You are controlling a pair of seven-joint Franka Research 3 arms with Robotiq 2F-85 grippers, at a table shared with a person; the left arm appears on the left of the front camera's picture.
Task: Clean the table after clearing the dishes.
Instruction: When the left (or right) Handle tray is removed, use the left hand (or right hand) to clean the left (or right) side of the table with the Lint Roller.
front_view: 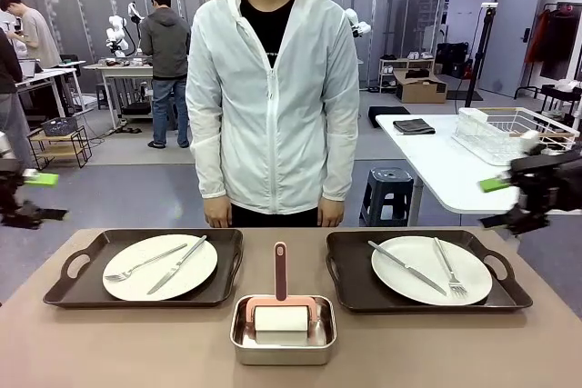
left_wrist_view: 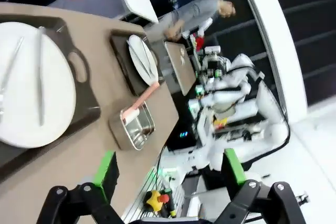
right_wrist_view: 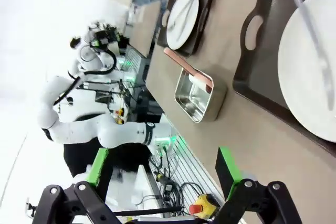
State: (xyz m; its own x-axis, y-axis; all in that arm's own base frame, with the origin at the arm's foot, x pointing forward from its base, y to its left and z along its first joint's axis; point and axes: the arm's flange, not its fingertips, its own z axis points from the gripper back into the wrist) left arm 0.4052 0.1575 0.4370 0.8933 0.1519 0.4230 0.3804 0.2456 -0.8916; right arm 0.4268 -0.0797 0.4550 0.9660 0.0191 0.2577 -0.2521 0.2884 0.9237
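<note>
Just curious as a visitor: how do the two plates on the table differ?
On the left plate the fork lies left of the knife; on the right plate it lies right of it. The left plate's cutlery slants toward the near left, the right plate's toward the near right. Both are round white plates on dark trays.

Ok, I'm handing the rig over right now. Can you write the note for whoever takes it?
Left end effector: open, empty, raised by the table's left side.
Right end effector: open, empty, raised by the right side.
Table: left tray with left plate, right tray with right plate. Steel pan at near middle holds a pink-handled roller. A person stands at the far edge.
Done: nothing cleared yet.
Left: clear both trays, then clean the table.
</note>
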